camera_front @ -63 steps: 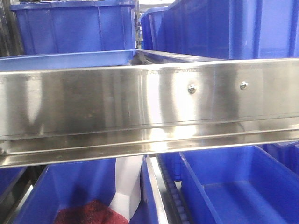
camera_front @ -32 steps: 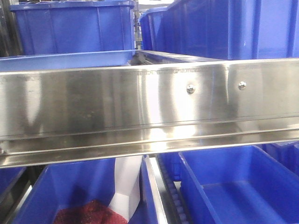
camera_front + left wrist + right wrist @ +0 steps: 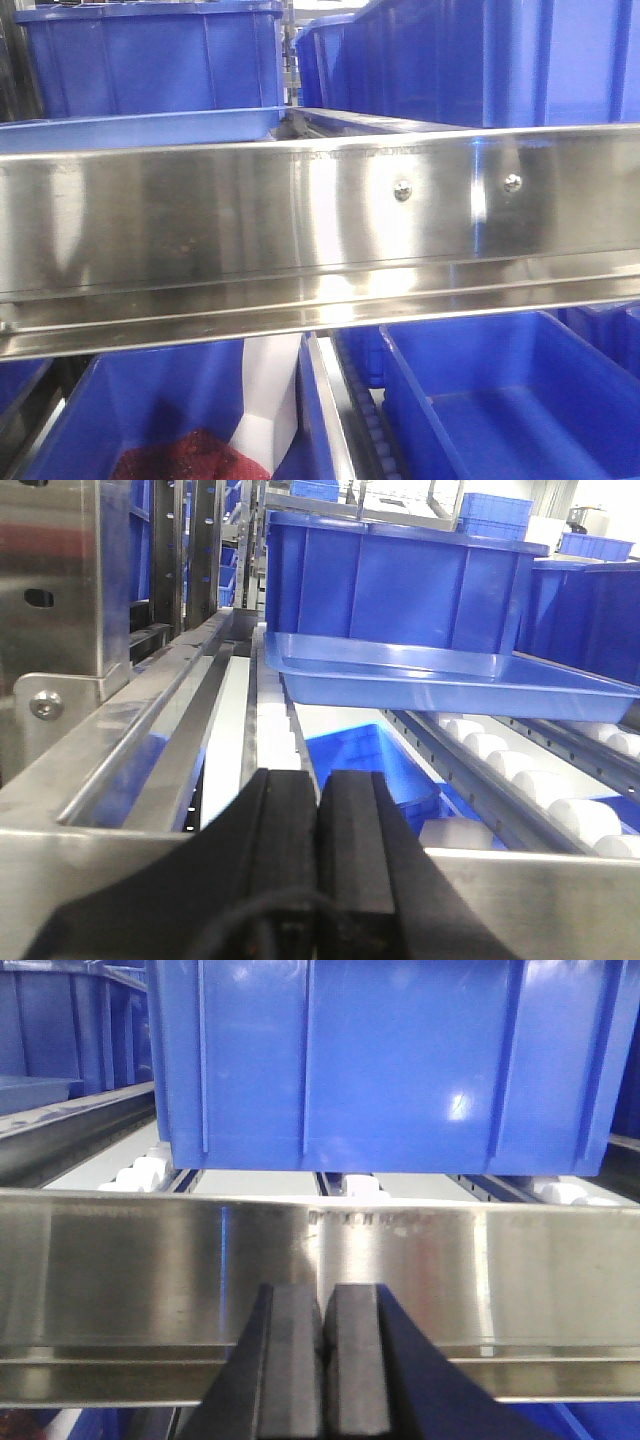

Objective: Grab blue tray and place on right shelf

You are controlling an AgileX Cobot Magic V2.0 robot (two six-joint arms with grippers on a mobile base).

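Note:
The blue tray (image 3: 450, 675) lies flat on white rollers (image 3: 520, 780), just in front of a deep blue bin (image 3: 400, 580). In the front view only its rim (image 3: 140, 130) shows above the tall brushed-steel front rail of the shelf (image 3: 250, 220). My left gripper (image 3: 318, 780) is shut and empty. It sits low at the near rail, short of the tray. My right gripper (image 3: 323, 1295) is also shut and empty, close in front of the steel rail (image 3: 450, 1260).
Deep blue bins (image 3: 150, 60) (image 3: 480, 60) stand on the shelf behind the rail, and one (image 3: 400, 1060) looms just beyond the right gripper. Below the rail are more bins (image 3: 500, 400); one holds red material (image 3: 190, 455) and white paper (image 3: 270, 390). Perforated uprights (image 3: 60, 590) stand at the left.
The rail's two screws have drifted slightly left in the front view, so the view has shifted a little to the right. Nothing was grasped or released.

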